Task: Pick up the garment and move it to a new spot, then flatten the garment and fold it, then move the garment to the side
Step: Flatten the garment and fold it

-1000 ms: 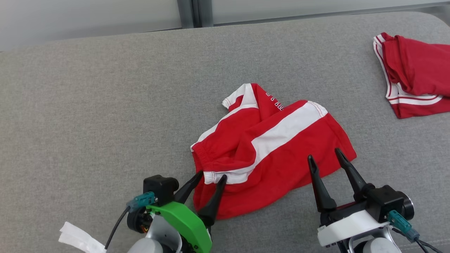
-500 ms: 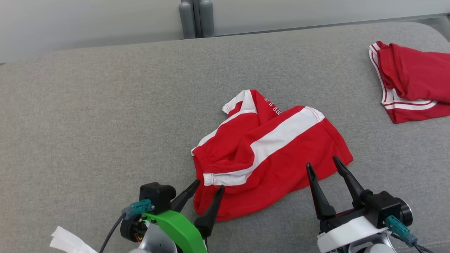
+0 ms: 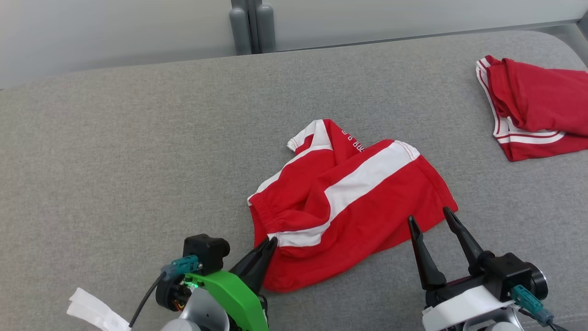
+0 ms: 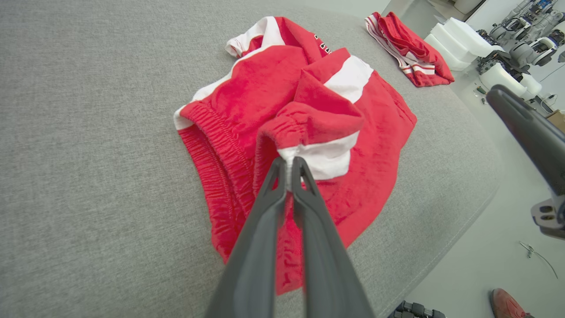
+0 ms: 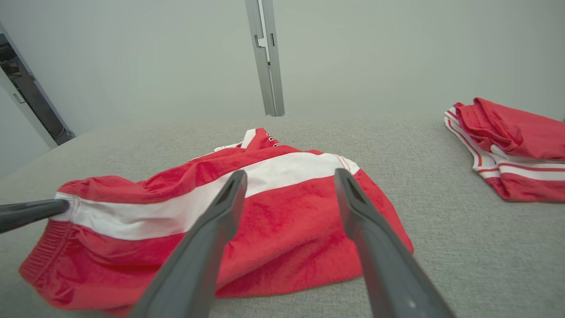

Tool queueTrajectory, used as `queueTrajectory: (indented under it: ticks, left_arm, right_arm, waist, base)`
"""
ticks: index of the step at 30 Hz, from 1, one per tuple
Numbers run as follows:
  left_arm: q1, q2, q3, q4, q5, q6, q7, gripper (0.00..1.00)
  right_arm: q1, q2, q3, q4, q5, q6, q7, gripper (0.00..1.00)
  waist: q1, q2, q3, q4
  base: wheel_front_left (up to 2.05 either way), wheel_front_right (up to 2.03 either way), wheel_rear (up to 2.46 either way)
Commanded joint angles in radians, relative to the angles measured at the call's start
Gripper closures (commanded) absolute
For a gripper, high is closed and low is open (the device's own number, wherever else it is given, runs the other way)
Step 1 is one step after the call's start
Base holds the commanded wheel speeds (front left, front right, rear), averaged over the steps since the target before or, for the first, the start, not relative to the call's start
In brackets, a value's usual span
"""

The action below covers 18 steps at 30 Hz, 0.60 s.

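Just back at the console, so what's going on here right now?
The left claw is shut on the white-banded waistband corner of the crumpled red-and-white fabric shorts, which lie on the grey upholstered surface. The right claw stands open over the shorts' near right edge, gripping nothing. A second red-and-white garment lies at the far right.
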Motion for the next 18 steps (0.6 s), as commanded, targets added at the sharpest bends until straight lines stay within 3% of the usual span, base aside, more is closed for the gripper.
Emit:
queueTrajectory:
  ticks: [1,5,10,12,18]
  left_arm:
    - [-0.001,0.009,0.001,-0.005,0.000,-0.004,0.002,1.00]
    - [0.030,0.038,0.013,-0.037,-0.021,-0.004,0.015,1.00]
    - [0.071,0.107,0.057,-0.102,-0.047,0.016,0.047,1.00]
    - [0.079,0.132,0.076,-0.116,-0.054,0.024,0.051,1.00]
    - [0.056,0.177,0.125,-0.113,-0.050,0.040,0.037,1.00]
  right_arm:
    - [0.013,-0.006,-0.006,-0.003,-0.002,-0.002,0.000,0.00]
    - [0.004,-0.007,-0.022,-0.006,0.037,-0.002,0.000,0.00]
    - [-0.036,-0.049,-0.052,0.012,0.180,-0.002,0.000,0.00]
    - [-0.055,-0.098,-0.025,0.047,0.269,-0.002,0.000,0.00]
    - [-0.171,-0.325,0.171,0.119,0.622,-0.002,0.060,0.00]
  waist:
    - [0.0000,0.0000,-0.002,0.010]
    - [0.0000,0.0000,-0.003,0.041]
    - [0.0000,0.0000,0.015,0.093]
    - [0.0000,0.0000,0.025,0.111]
    - [0.0000,0.0000,0.062,0.143]
  base:
    - [0.00,0.00,0.00]
    - [0.00,0.00,0.00]
    - [0.00,0.00,0.00]
    - [0.00,0.00,0.00]
    - [0.00,0.00,0.00]
